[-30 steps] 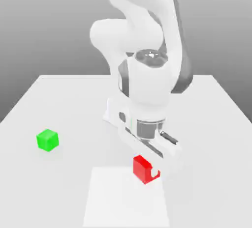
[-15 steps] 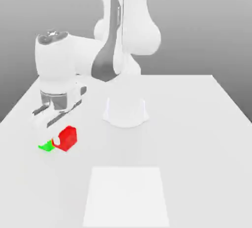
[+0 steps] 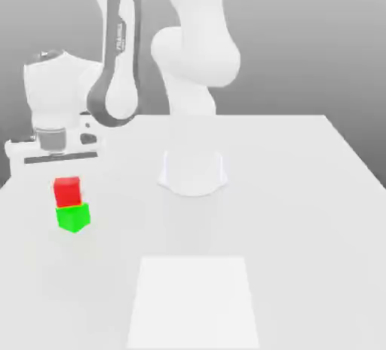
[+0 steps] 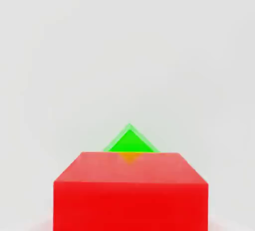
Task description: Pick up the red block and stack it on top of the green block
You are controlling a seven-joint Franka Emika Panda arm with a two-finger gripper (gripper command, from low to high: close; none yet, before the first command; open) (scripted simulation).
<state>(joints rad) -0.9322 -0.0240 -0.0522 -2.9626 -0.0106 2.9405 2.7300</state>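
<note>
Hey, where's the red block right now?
In the exterior view the red block sits on top of the green block, near the table's left edge, just below the end effector.

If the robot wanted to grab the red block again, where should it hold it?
Probably from straight above, pinching two opposite flat side faces of the red block. It sits upright on the green block, so its sides are free and a sideways push might topple it.

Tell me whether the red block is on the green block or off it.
On it. In the exterior view the red block sits directly atop the green block; the hand view shows green peeking out behind it.
</note>
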